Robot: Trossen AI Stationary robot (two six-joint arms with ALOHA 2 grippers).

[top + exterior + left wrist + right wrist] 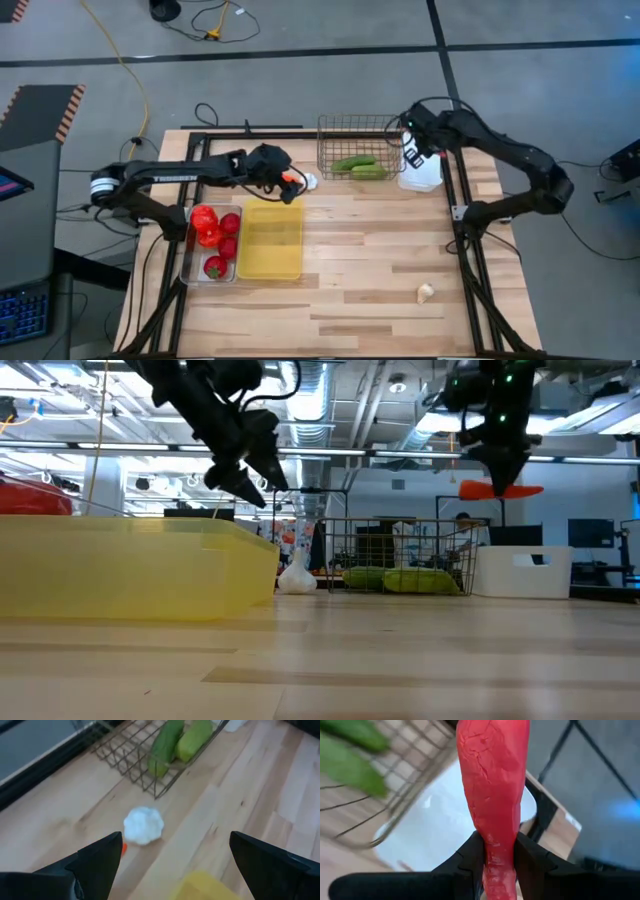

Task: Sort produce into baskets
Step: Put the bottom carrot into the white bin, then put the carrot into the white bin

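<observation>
- Left gripper (172, 865): we find it above the table just behind the yellow tray, fingers (95, 862) spread wide and holding nothing.
- White garlic piece (143, 825): we see it lying on the wood ahead of the spread fingers, near the wire basket's corner and apart from it; a small orange bit shows beside it.
- Right gripper (496, 855): we place it over the white tray, fingers clamped on an orange carrot (495, 795); in the low view the carrot (500, 489) hangs crosswise well above the tray.
- Wire mesh basket (335, 130): at the table's far edge, holding two green cucumbers (358, 166) side by side.
- White tray (422, 175): just right of the basket; we cannot tell its contents.
- Yellow tray (270, 240): near the table's middle left, translucent.
- Clear bin (190, 272): touching the yellow tray's left side, holding red tomatoes (208, 228).
- Second white piece (426, 292): alone on the wood, toward the near right, well apart from every container.
</observation>
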